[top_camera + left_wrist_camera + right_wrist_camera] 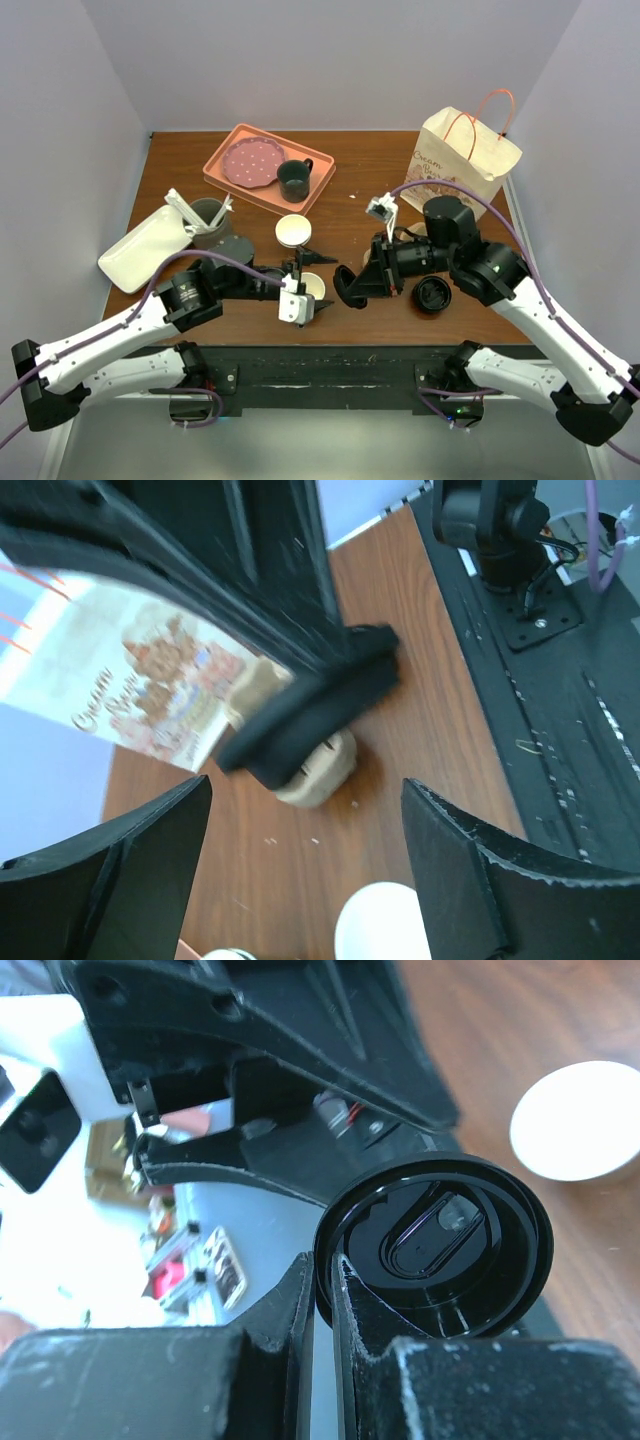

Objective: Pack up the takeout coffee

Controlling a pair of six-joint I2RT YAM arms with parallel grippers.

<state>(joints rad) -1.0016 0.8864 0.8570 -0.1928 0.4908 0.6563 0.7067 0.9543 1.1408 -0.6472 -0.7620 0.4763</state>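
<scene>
The takeout coffee's tan paper cup [316,288] stands near the front edge with its white mouth uncovered. In the left wrist view its rim [375,925] shows low between the wide-apart fingers. My left gripper [308,285] [307,790] is open in the air high above the cup, and no contact shows. My right gripper [356,280] [322,1265] is shut on the rim of a black plastic lid [345,288] [440,1250]. It holds the lid tilted in the air just right of the cup. The cup's mouth [575,1120] appears beyond the lid in the right wrist view.
A second open paper cup [293,231] stands behind the first. A loose black lid [433,296] lies at the right and a paper bag [468,152] stands at the back right. A pink tray [225,178] holds a dark mug [294,180]. At the left are a grey utensil cup [208,222] and a white dish [145,250].
</scene>
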